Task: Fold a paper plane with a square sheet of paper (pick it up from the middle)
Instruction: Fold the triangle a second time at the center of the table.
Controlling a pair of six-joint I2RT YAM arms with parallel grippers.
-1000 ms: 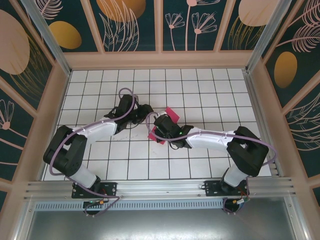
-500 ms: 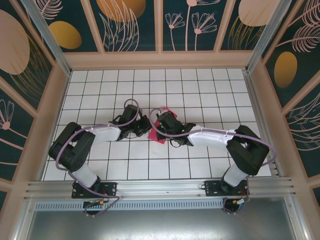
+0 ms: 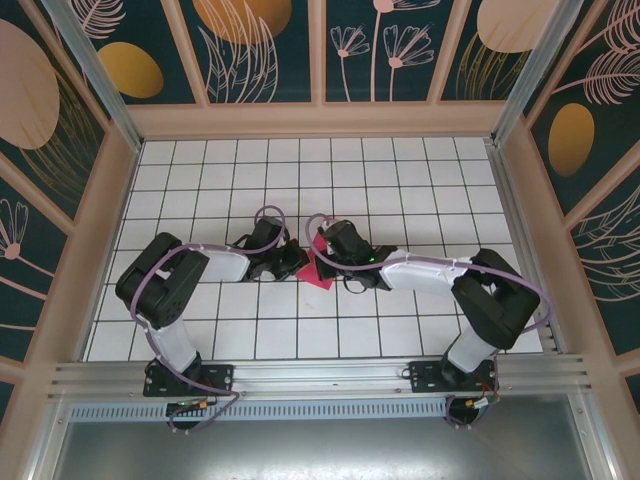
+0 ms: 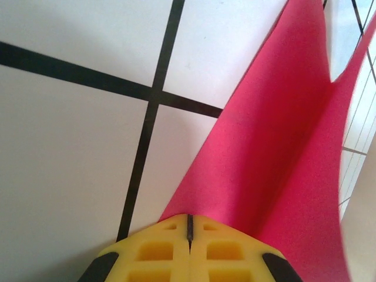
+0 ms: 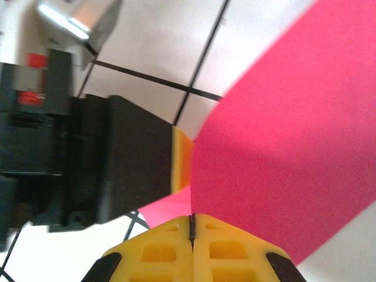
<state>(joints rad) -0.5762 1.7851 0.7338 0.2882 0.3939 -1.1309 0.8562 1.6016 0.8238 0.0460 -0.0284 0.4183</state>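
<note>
The magenta-pink sheet of paper [image 3: 318, 270] hangs folded between both grippers at the table's middle. My left gripper [image 3: 299, 262] is shut on its left edge. In the left wrist view the paper [image 4: 276, 147] rises out of the closed yellow fingertips [image 4: 170, 235] as two creased flaps above the tiles. My right gripper [image 3: 323, 246] is shut on the paper from the right. In the right wrist view the paper [image 5: 282, 153] runs up from the closed right gripper [image 5: 192, 218], with the left gripper's black body [image 5: 117, 158] right beside it. I cannot tell whether it has a paper plane shape.
White tiled table [image 3: 420, 180] with black grid lines, walled by wooden panels on three sides. The aluminium rail [image 3: 320, 378] with both arm bases runs along the near edge. Both arms stretch inward and nearly touch at the centre.
My left arm swung right to the paper and its gripper closed on the paper's edge. The right gripper, shut on the paper throughout, kept its fingers nearly in place while its body shifted slightly right and back.
</note>
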